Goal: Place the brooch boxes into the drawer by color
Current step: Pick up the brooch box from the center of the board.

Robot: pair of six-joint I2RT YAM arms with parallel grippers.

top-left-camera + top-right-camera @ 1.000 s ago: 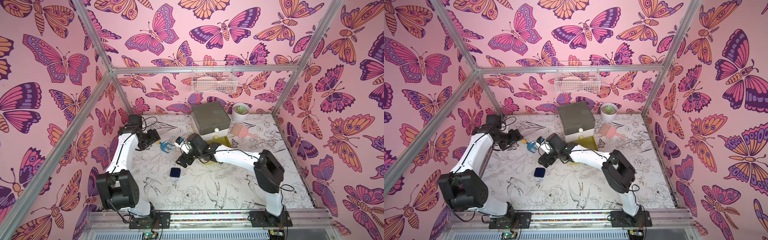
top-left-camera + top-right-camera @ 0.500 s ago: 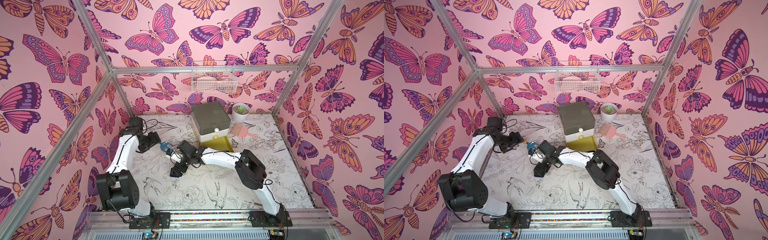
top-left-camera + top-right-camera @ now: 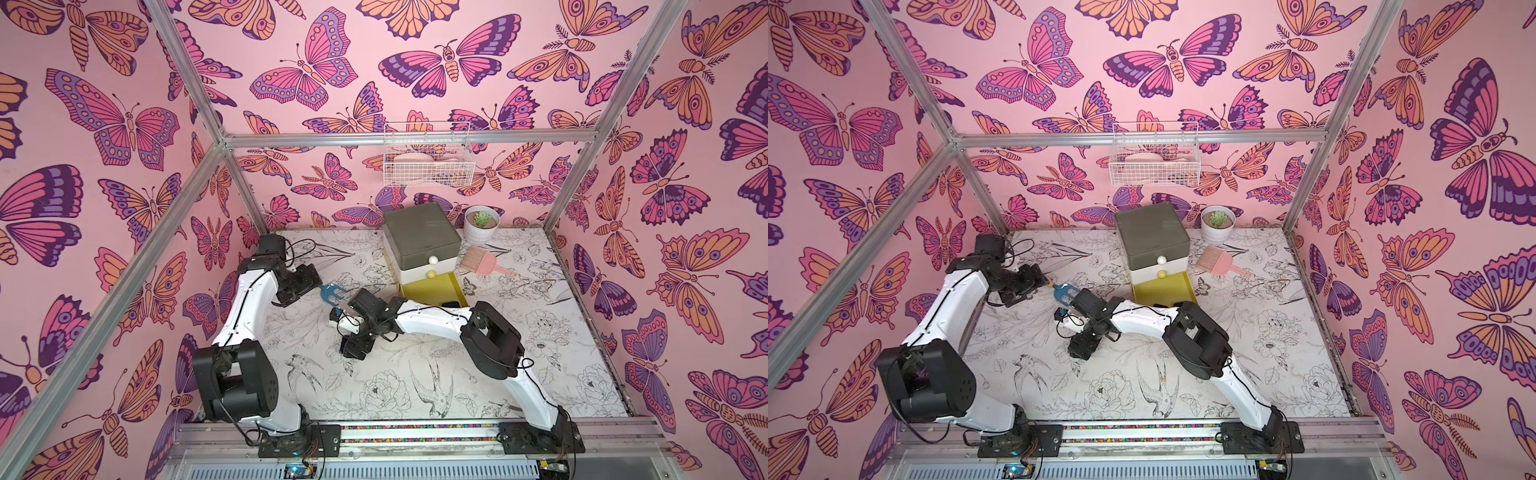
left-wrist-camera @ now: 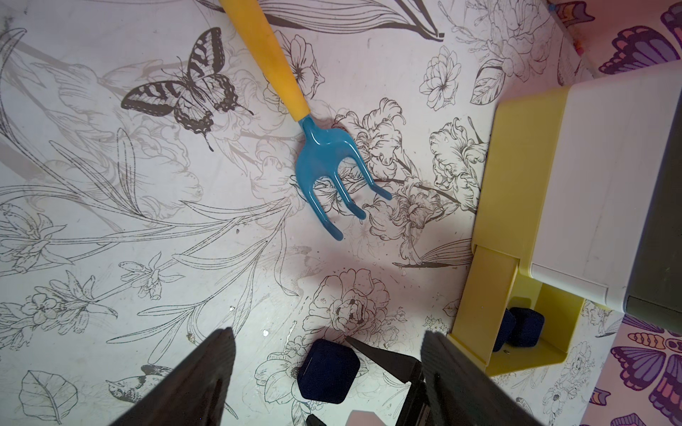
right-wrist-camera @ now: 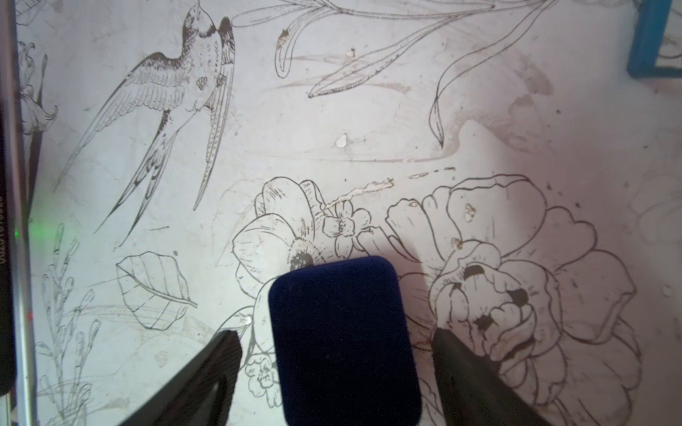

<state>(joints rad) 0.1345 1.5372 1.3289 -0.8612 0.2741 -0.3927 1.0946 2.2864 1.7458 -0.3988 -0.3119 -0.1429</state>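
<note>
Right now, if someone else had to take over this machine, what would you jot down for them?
Left gripper: open, empty, hovering over the table near the blue-and-yellow fork.
Right gripper: open, straddling a navy brooch box on the table, jaws not yet touching it.
Drawer chest: yellow bottom drawer pulled out; green drawer and white drawer shut.
Done: apparently two navy boxes lie in the yellow bottom drawer.
Left: close on the navy brooch box and put it with the others. No red or black boxes are in sight.
</note>
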